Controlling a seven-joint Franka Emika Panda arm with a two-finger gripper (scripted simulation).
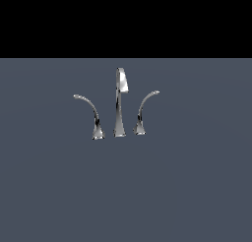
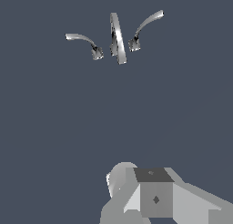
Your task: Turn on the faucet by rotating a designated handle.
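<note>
The task looks to be at its very start, with nothing yet done as far as these views show. The faucet (image 1: 119, 103) stands alone on the flat grey floor (image 1: 197, 187), and no part of the arm appears in the exterior view at all. In the wrist view only a blocky grey part of the gripper (image 2: 154, 196) shows at the edge of the picture; its fingers are out of sight, so I cannot tell whether the jaws are apart or together, and there is no sign that they hold anything. The faucet lies well ahead of the gripper, far apart from it, with bare floor between. The handle (image 1: 88, 110) is the longer lever, on the exterior view's left of the spout (image 1: 120, 101); it rises from a flared base and arcs outward away from the spout to a thin tip. From the gripper it is the far lever whose tip sweeps out to one side, with the spout just beside it and the shorter lever (image 1: 145, 108) beyond that. Everything remains: closing the distance, setting the fingers against the lever near its tip, then pushing it around its base. The lever is thin and shiny, so contact will likely need care to avoid slipping off or bumping the spout.
</note>
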